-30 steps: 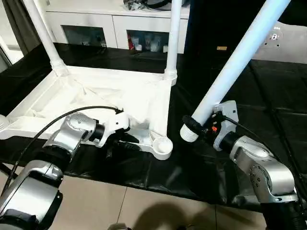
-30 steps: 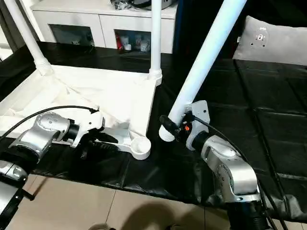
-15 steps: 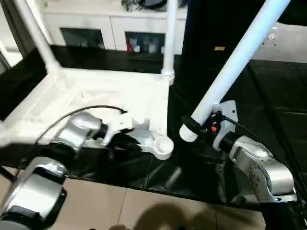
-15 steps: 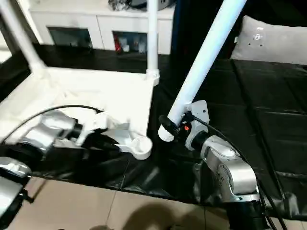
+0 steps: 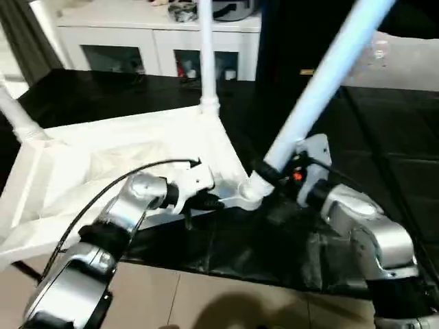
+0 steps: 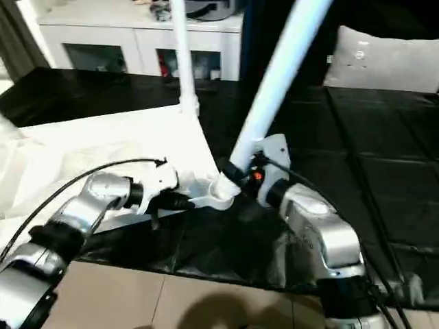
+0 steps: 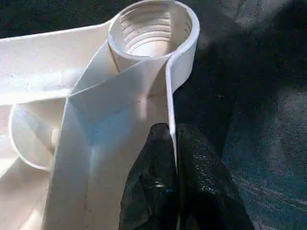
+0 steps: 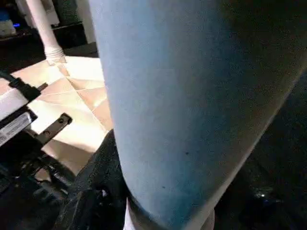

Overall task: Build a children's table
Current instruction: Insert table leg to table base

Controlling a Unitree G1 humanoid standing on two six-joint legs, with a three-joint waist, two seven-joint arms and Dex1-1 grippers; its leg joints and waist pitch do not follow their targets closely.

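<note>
The children's table top [image 5: 116, 147] lies upside down on black sheeting, ribbed side up. Two white legs [image 5: 205, 48] [image 5: 15, 113] stand in its far corner sockets. My left gripper [image 5: 209, 200] is shut on the top's thin rim just left of the near right corner socket [image 7: 151, 28]; in the left wrist view its black fingers [image 7: 153, 163] pinch that wall, and the socket's thread is bare. My right gripper [image 5: 276, 171] is shut on a third leg [image 5: 322, 82], which slants up to the right. The leg's ribbed lower end [image 5: 255, 184] sits at the corner socket.
A white cabinet [image 5: 137, 41] with glass doors stands behind the table top. Black sheeting [image 5: 384, 137] covers the work area to the right, with a grey cushion [image 6: 384, 62] at its far edge. Beige floor [image 5: 206, 301] lies in front.
My left gripper has shut on the top's rim. The table top has swung so its near right corner meets the leg's lower end. The camera has also shifted.
</note>
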